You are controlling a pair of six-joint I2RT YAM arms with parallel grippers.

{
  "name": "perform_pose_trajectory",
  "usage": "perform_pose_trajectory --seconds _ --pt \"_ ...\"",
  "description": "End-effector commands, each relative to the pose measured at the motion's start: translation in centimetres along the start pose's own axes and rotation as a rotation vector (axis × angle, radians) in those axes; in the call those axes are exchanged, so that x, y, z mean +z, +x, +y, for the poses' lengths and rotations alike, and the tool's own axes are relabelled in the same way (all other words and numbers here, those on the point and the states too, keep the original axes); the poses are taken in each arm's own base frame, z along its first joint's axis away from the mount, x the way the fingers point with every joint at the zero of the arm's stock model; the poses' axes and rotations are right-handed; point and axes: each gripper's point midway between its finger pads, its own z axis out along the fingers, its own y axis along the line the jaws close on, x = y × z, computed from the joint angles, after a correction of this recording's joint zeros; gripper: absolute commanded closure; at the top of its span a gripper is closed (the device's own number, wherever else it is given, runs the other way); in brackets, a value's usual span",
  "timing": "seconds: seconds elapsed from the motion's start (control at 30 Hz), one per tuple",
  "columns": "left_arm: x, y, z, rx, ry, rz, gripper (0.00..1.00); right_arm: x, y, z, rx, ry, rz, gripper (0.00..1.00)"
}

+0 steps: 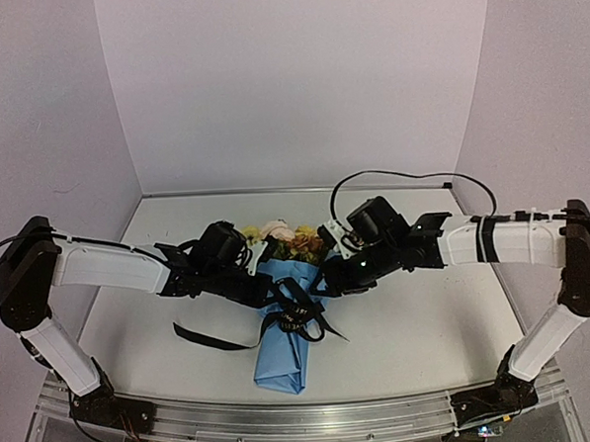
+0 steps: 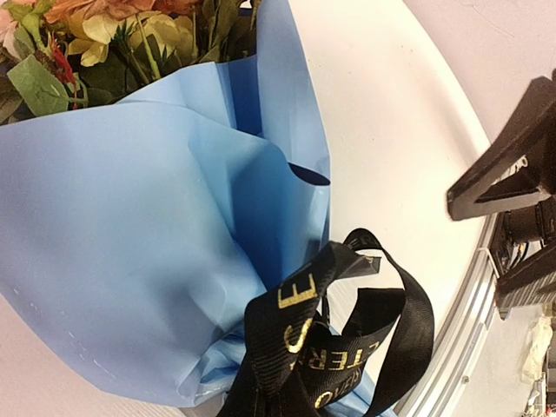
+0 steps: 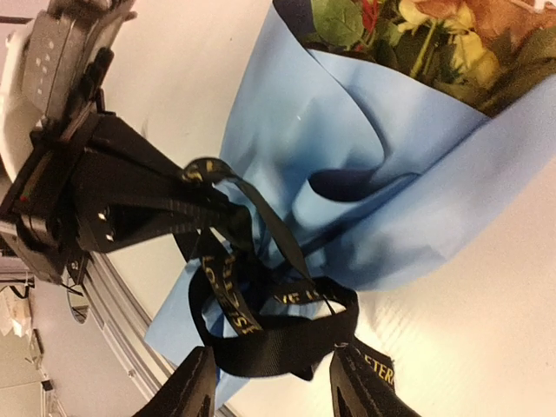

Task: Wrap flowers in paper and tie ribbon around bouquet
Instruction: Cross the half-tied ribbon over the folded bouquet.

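Black ribbon (image 3: 261,343): limp, slick; I'd pinch a loop flat.
My left fingers (image 3: 148,208): clamping its loop.
My right fingers (image 3: 187,391): parted, gripping nothing.

Even, diffuse light from above fills the top view, where we see only faint, soft-edged shadows on the white bench (image 1: 429,323) and a lilac cast across the walls (image 1: 298,82); detail there is soft and slightly grainy. At the left wrist we find the bench bleached close to glare, while the blue paper (image 2: 130,243) darkens deeply in its folds and the lettering on the ribbon (image 2: 347,347) gleams. At the right wrist, the right gripper (image 3: 274,369) blurs at the lower edge under a warm pinkish tint.
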Motion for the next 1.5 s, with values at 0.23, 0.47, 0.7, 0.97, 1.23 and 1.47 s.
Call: perform_pose_trajectory --seconds 0.23,0.47,0.7,0.97,1.23,1.47 --pt "-1.4 -2.1 -1.3 0.012 0.037 -0.079 1.0 1.5 6.7 -1.8 -0.153 0.159 0.064 0.54" --pt "-1.3 -2.2 -1.5 0.02 0.036 -0.072 1.0 4.0 5.6 -2.0 -0.157 0.204 0.016 0.59" --pt "-1.6 -1.8 -1.1 0.054 0.007 -0.032 1.0 5.3 5.2 -2.3 -0.123 0.222 -0.01 0.66" --pt "-1.9 -1.4 -1.6 0.101 0.016 0.02 1.0 5.6 5.5 -1.9 -0.075 0.213 0.003 0.96" --pt "-2.4 -0.9 -0.9 0.136 -0.011 0.057 1.0 0.7 8.0 -5.4 -0.129 0.465 0.124 1.0" --pt "-2.6 -0.4 -0.5 0.159 -0.019 0.082 1.0 -2.0 9.9 -6.2 -0.176 0.553 0.248 1.0"
